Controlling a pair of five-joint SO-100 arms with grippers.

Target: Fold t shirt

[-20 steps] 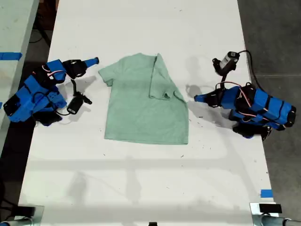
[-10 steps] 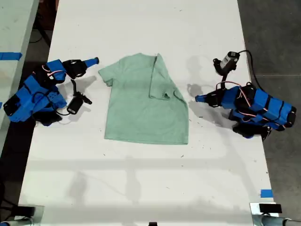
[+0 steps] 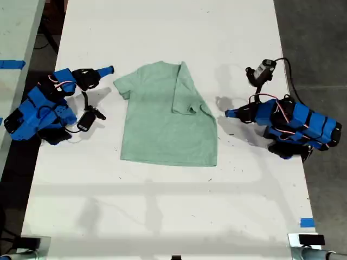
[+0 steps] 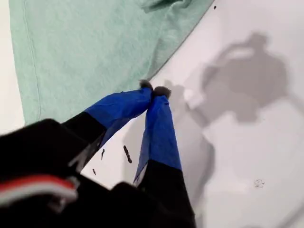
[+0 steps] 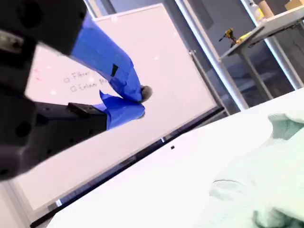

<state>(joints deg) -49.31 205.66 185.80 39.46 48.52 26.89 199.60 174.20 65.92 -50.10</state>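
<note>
The t shirt point(image 3: 162, 124) lies flat in the middle of the white table point(image 3: 162, 216), pale mint green, with the sleeve on the exterior view's right folded in over the body. My first gripper point(image 3: 226, 113) is shut and holds nothing, its tips just off the shirt's edge on the exterior view's right; its wrist view shows the blue fingers point(image 4: 161, 123) pressed together beside the t shirt point(image 4: 85, 52). My second gripper point(image 3: 110, 70) is at the exterior view's left, near the other sleeve. It is shut and empty point(image 5: 141, 97), raised off the table, with the t shirt point(image 5: 266, 185) ahead of it.
Both blue arm bodies rest near the table's long edges point(image 3: 38, 111) point(image 3: 298, 124). A blue tape mark point(image 3: 307, 222) is on the table at the exterior view's lower right. Dark floor point(image 3: 320, 43) borders that side. A whiteboard point(image 5: 180, 71) stands beyond the table.
My first gripper has drawn back very slightly from the shirt's edge toward the exterior view's right. The shirt and the second arm have not moved.
</note>
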